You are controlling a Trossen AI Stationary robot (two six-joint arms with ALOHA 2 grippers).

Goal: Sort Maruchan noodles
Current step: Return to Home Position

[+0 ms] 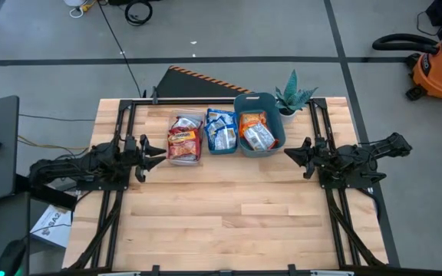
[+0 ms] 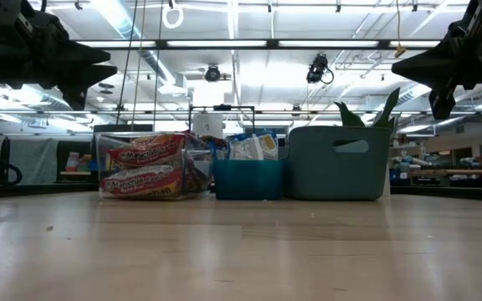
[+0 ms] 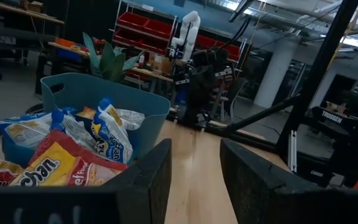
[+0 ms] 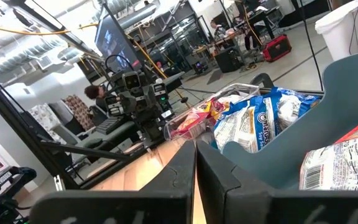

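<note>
The Maruchan noodle packets lie in three containers in a row at the table's far middle. Red-trimmed packets [image 1: 183, 139] fill a clear bin [image 2: 107, 167]. Blue-trimmed packets [image 1: 221, 130] fill a small blue bin [image 2: 249, 180]. Orange-trimmed packets [image 1: 255, 132] lie in a larger grey-blue bin [image 2: 337, 163]. My left gripper [image 1: 158, 153] hovers above the table just left of the clear bin, open and empty [image 3: 194, 180]. My right gripper [image 1: 288, 152] hovers just right of the grey-blue bin, shut and empty [image 4: 196, 168].
A small potted plant [image 1: 294, 98] stands behind the grey-blue bin at the far right. The bare wooden tabletop [image 1: 229, 207] stretches from the bins to the near edge. Black frame rails [image 1: 121, 115] run along the table's left, right and far sides.
</note>
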